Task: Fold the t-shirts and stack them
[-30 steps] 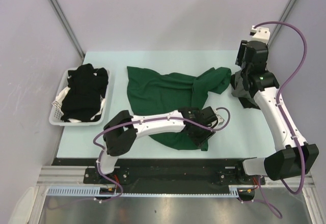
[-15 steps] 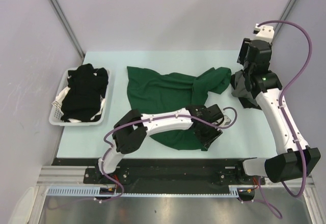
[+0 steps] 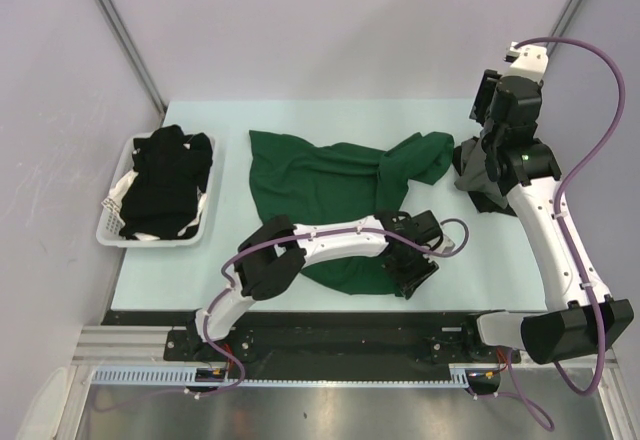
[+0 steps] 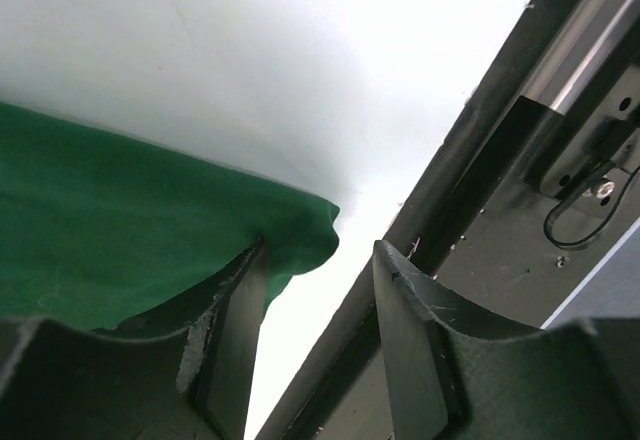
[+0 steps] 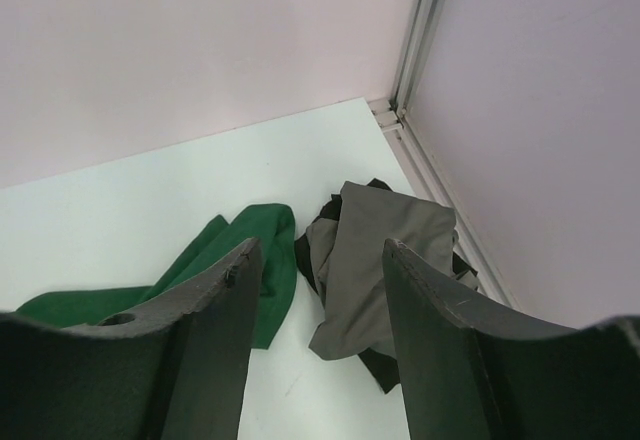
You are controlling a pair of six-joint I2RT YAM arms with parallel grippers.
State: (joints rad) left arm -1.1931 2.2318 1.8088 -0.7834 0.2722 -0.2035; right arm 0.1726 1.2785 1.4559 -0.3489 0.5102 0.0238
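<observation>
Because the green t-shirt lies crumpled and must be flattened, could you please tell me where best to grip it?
Probably the near hem corner, approached from the near edge of the table. That corner of the green t-shirt lies as a free rounded flap on bare table, and its tip sits between the fingers of the open left pincer.

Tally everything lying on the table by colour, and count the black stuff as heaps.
White basket: 1
Dark green t-shirt: 1
Grey t-shirt: 1
Black cloth heaps: 2, one in the basket, one under the grey t-shirt
Total: 5
</observation>
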